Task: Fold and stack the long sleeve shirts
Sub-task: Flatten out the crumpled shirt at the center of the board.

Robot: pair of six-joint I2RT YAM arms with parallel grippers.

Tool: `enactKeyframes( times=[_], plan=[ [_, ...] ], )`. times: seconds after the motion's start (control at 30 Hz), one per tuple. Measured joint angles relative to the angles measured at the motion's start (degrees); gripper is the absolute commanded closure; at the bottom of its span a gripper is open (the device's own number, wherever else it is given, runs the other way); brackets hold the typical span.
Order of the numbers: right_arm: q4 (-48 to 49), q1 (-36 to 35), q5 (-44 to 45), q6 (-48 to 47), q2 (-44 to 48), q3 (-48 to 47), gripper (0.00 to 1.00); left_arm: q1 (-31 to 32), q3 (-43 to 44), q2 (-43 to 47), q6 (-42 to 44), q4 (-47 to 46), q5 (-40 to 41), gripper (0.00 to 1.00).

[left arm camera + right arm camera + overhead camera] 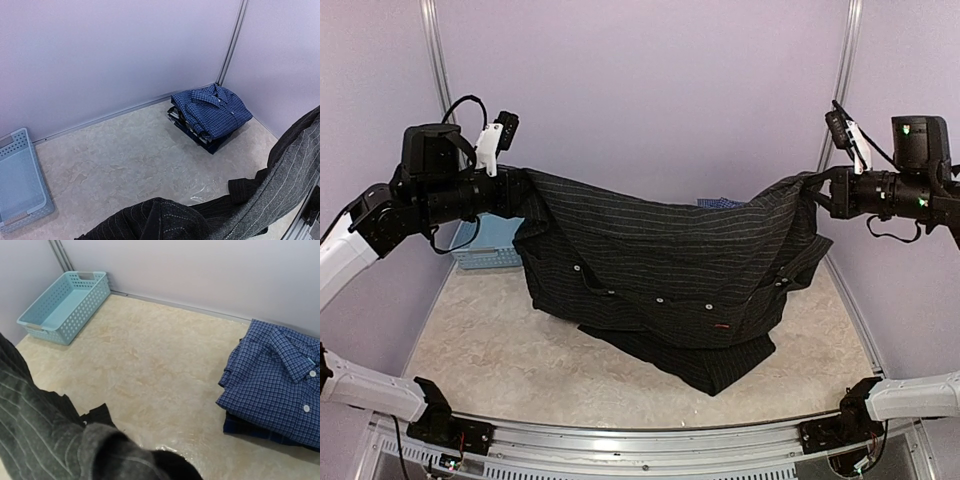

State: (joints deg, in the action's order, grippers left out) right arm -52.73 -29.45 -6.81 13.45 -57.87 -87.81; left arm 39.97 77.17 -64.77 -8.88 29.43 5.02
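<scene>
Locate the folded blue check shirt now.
The blue check shirt lies folded atop a small stack in the far right corner, opposite the basket; the top view shows only a sliver behind the hanging black shirt.

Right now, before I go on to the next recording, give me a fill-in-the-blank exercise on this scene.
1. The black pinstriped shirt hangs stretched between the two ___.
2. The blue checked shirt lies ___ on top of a stack of other clothes in the corner.
3. The light blue basket by the wall is ___.
4. The buttons on the blue checked shirt are ___.

Missing words: arms; folded; empty; white.
</scene>
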Motion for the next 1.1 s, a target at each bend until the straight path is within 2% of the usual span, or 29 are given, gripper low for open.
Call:
enactKeyframes(
  times=[0.53,0.77,1.1],
  plan=[
    [2.8,0.0,5.6,0.2,-2.3,0.5,1.0,-2.4,0.0,-2.0,-1.4,-2.8,-1.5,1.0],
    [2.6,0.0,3.5,-0.1,-2.4,-0.3,1.0,-2.1,0.0,-2.6,-0.8,-3.6,-6.9,1.0],
    [-1.2,0.0,-7.1,0.9,3.0,-8.5,1.0,7.6,2.0,9.8,1.6,-4.8,-12.7,1.0]
  ],
)
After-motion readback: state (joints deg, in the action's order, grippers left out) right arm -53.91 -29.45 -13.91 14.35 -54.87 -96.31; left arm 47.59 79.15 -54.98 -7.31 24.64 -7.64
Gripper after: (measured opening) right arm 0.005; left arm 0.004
